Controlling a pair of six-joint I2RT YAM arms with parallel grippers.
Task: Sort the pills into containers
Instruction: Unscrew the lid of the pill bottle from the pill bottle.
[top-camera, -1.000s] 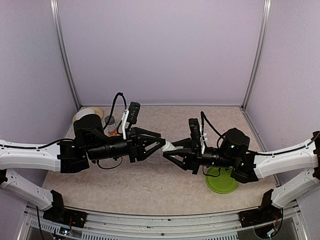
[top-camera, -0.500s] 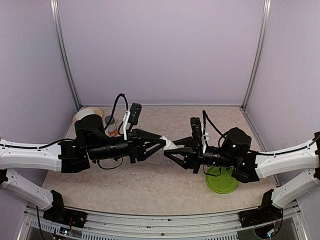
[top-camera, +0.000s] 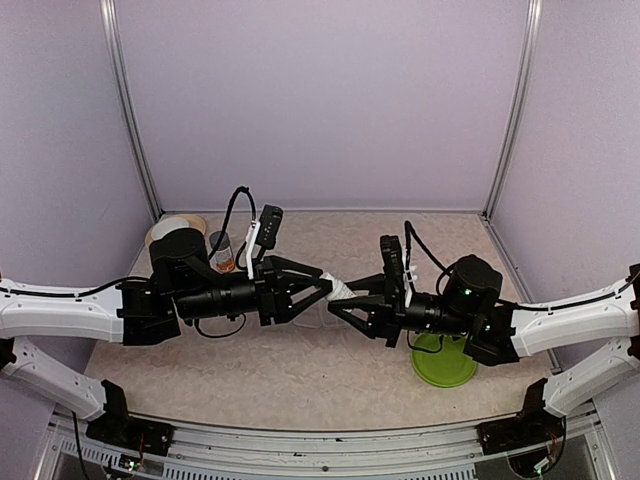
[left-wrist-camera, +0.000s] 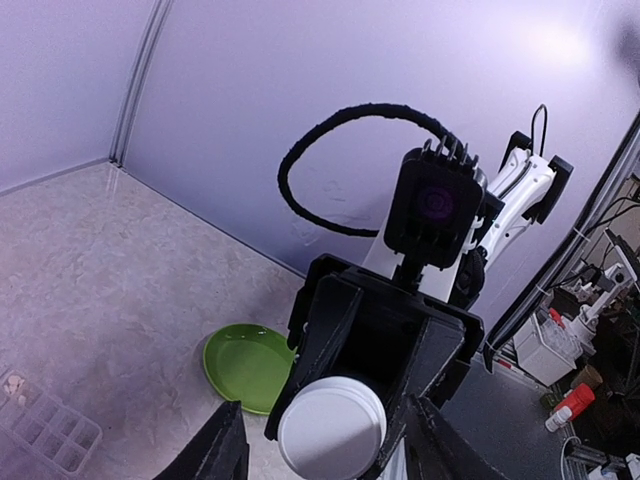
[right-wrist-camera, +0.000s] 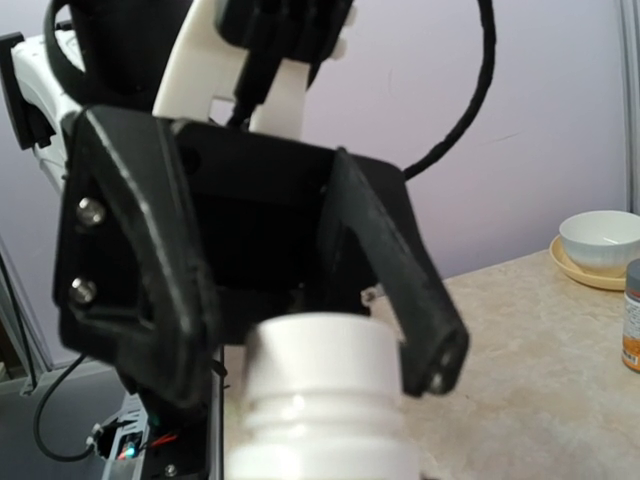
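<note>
A small white bottle (top-camera: 338, 293) hangs in mid-air between the two arms. My right gripper (top-camera: 346, 300) is shut on its body. My left gripper (top-camera: 326, 289) faces it from the left, with its jaws open on either side of the white cap (left-wrist-camera: 331, 431) and a gap showing on both sides. The container, a clear compartment box (left-wrist-camera: 47, 432), lies on the table below the grippers. A whitish speck (left-wrist-camera: 13, 383) in one end compartment may be a pill; no other pills are visible.
A green plate (top-camera: 443, 362) lies beneath the right arm. An orange-labelled bottle with a grey cap (top-camera: 222, 252) and a white bowl on a saucer (top-camera: 177, 228) stand at the back left. Walls close off three sides of the table.
My left jaws narrowed around the cap, then spread again. Both grippers and the bottle stayed in place. The right grip is unchanged.
</note>
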